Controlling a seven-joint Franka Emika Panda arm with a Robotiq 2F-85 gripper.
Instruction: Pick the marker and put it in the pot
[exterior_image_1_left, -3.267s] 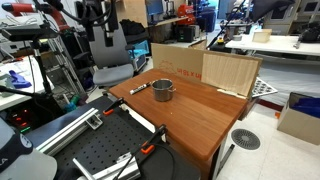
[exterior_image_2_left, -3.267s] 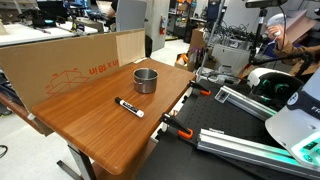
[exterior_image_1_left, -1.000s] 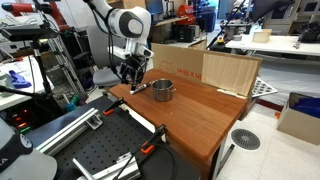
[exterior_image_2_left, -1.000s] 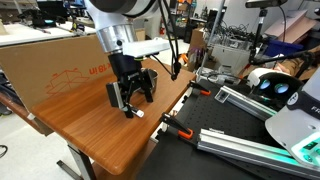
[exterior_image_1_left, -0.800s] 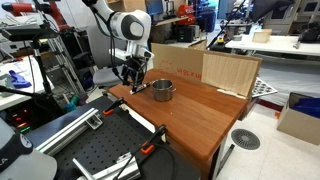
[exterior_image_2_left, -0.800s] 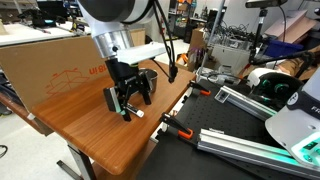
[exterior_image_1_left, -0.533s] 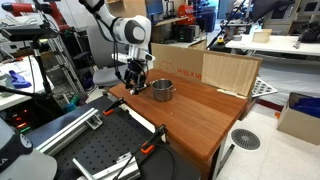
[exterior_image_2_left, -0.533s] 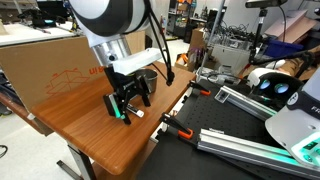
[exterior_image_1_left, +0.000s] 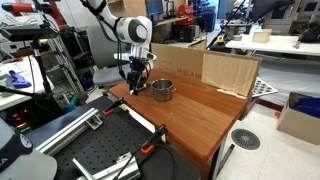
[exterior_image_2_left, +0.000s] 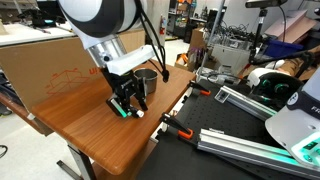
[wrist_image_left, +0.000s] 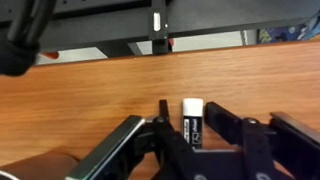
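The marker, a slim dark stick with a white end, lies flat on the wooden table. My gripper is down over it with one finger on each side. The jaws have narrowed but stand a little apart from it, more so on the left. In an exterior view the gripper touches down at the table's near edge, and the marker's white end pokes out beside it. The silvery pot stands just beyond the gripper; it is partly hidden behind the arm.
A cardboard box and a pale wooden panel stand along the table's far side. Orange clamps grip the table edge near the robot base. A black perforated plate lies beside the table.
The arm has come down onto the marker and the jaws have narrowed from wide open to close around it. The marker and pot have not moved.
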